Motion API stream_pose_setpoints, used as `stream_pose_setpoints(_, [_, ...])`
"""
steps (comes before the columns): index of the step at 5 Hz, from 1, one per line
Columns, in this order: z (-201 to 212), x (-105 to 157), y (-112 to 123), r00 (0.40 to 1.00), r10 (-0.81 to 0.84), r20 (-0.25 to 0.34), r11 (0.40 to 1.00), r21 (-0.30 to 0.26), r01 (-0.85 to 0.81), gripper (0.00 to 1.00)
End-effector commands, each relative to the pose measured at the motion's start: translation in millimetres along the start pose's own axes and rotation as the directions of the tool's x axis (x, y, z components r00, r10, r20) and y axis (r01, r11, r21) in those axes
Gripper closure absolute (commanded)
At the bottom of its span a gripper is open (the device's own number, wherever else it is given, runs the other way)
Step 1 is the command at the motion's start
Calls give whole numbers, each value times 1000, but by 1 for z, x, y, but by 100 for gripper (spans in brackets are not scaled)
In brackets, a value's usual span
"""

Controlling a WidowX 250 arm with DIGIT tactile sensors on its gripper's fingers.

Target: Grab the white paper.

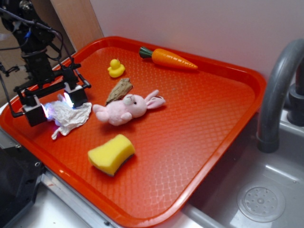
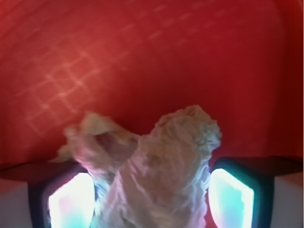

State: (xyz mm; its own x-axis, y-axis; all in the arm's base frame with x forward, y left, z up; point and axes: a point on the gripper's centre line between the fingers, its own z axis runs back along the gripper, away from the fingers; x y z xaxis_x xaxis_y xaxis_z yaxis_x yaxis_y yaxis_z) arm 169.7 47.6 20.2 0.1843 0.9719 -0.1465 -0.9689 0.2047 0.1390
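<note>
Step in hand: pre-grasp, straddling. Gripper point(image 1: 52, 103) is down over the white paper point(image 1: 71, 116) at the 9 o'clock side of the red tray point(image 1: 213, 142), which serves as the worktop. Fingers point(image 1: 75, 96) stand wide, one on each side of the wad, not yet pinching it as far as I can judge.

Next move, my read: close the fingers straight in. Paper is thin and crumpled, so it'll compress a lot; close fully before lifting. A bit lower first wouldn't hurt if the pads aren't at tray level, which I can't confirm.

Exterior view gives layout:
- paper's small tail trails off toward 7 o'clock, outside the fingers
- pink plush bunny point(image 1: 126, 108) just beside the paper at its 3 o'clock, a narrow gap between them; don't drift that way
- brown scrap point(image 1: 119, 90) at the bunny's 12 o'clock, yellow sponge point(image 1: 111, 153) at 6 o'clock on the tray, rubber duck point(image 1: 115, 68) and carrot point(image 1: 168, 58) toward 12 o'clock, all well apart from the grasp
- faucet point(image 1: 280, 90) off-tray at 3 o'clock

Wrist view gives what exterior can't: the white paper point(image 2: 161, 166) sits centred between the two glowing pads point(image 2: 71, 202), bulk inside the gap, a flap spilling toward 10 o'clock. Red tray visible beside the right pad, so no contact on that side.
</note>
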Motion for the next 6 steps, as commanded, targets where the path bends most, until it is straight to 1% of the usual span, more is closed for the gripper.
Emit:
stream_pose_setpoints(1, [11, 1, -6, 949, -276, 152, 950, -106, 293, 100])
stream_pose_setpoints(2, [18, -1, -17, 856, -473, 207, 862, -90, 498, 100])
stream_pose_setpoints(3, [44, -3, -28, 707, -643, 293, 735, -21, 677, 100])
stream_pose_setpoints(4, [91, -18, -53, 531, -780, 332, 573, 37, 818, 100])
stream_pose_setpoints(5, [136, -48, -65, 336, -884, 324, 378, 75, 923, 100])
stream_pose_setpoints(6, [162, -80, -69, 128, -964, 235, 153, 93, 984, 100])
